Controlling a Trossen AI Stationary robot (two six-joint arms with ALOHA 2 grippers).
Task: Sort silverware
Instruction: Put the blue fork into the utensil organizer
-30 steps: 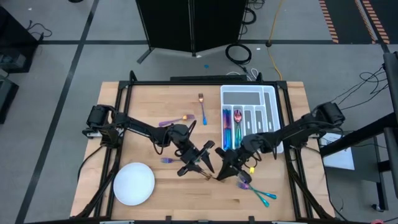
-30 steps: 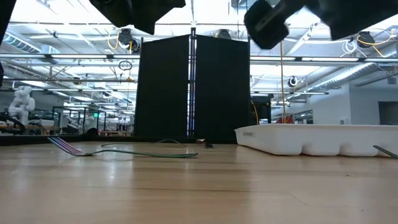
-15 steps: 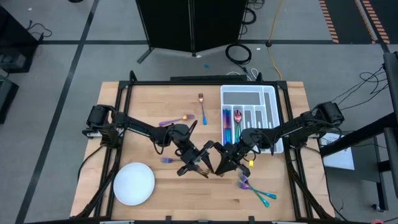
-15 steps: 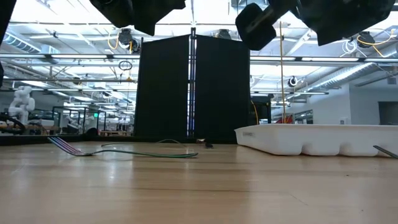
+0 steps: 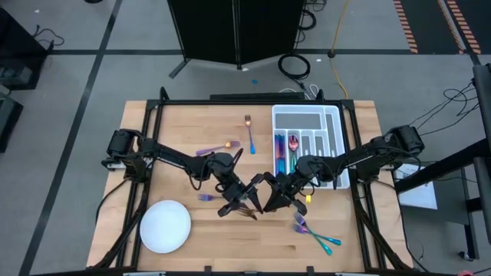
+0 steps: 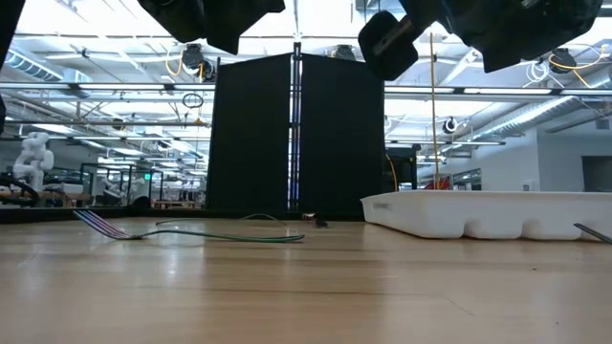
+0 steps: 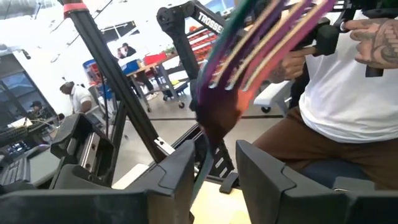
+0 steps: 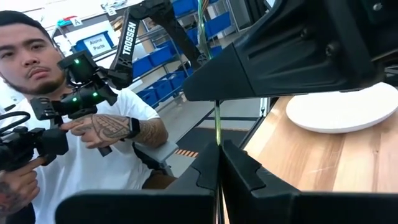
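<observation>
Right wrist view reads "TROSSEN" on an arm while right gripper (image 8: 219, 163) pinches one fork (image 7: 249, 50) mid-tabletop and left gripper is still open around it.

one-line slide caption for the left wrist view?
Left gripper is open around an iridescent rainbow metal fork upright, tines up, before a seated person in a white shirt.

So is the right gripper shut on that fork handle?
Yes. The right gripper has its fingers pressed together on the fork's thin handle.
</observation>
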